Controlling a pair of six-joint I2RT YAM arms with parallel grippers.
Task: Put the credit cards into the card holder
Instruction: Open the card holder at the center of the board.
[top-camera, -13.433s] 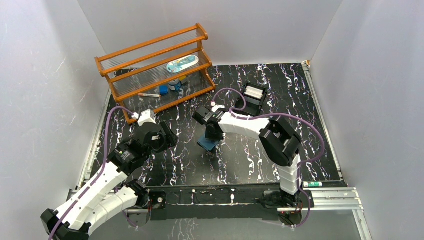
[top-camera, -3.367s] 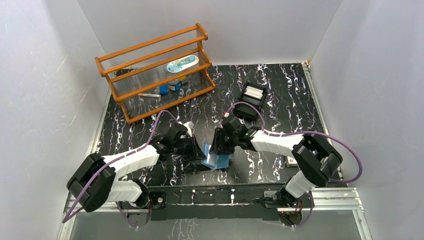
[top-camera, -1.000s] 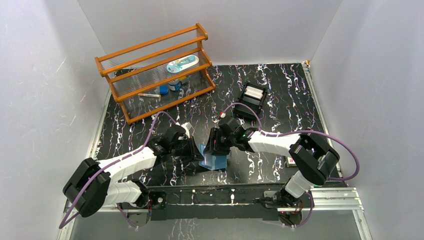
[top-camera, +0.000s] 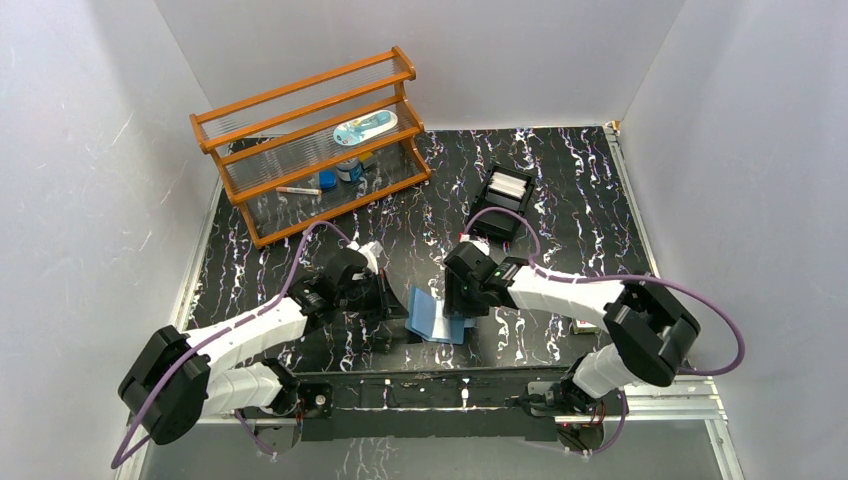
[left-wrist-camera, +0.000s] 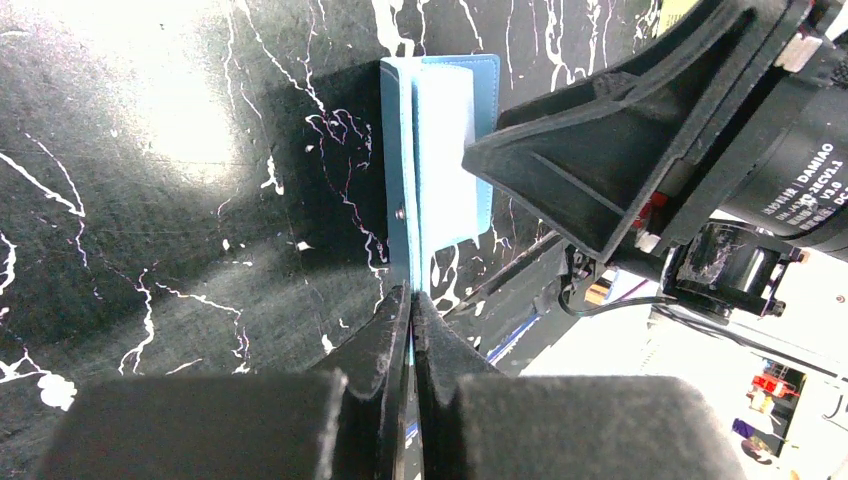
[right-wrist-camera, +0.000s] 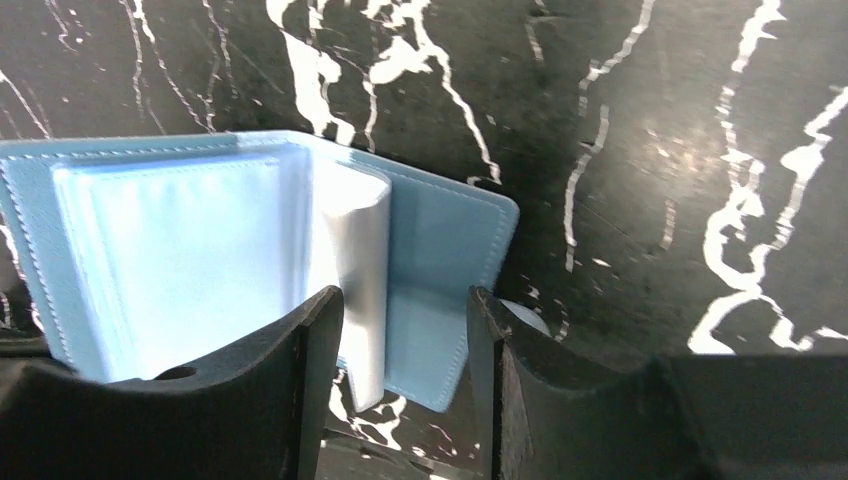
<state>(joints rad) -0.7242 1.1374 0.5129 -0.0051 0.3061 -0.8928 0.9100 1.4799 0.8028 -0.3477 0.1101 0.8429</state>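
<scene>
Black marbled table (top-camera: 560, 200) carries the work. Your left gripper (left-wrist-camera: 410, 300) clamps, fingers together, on the cover edge of the card holder (top-camera: 437, 316), which lies open just ahead of its fingertips. Your right gripper (right-wrist-camera: 405, 330) hovers with fingers apart, a clear sleeve (right-wrist-camera: 360, 260) between them. Step in hand: holding the holder open (no credit card is gripped). Next, fold the holder shut.

Card holder (top-camera: 436, 316): light blue, pale stitched edges. Table (top-camera: 580, 190): black, white marbled veins. Shelf rack (top-camera: 310, 140): orange-brown. Arms (top-camera: 250, 325): white and black; cables (top-camera: 497, 209) purple. Tray (top-camera: 492, 222): black.
</scene>
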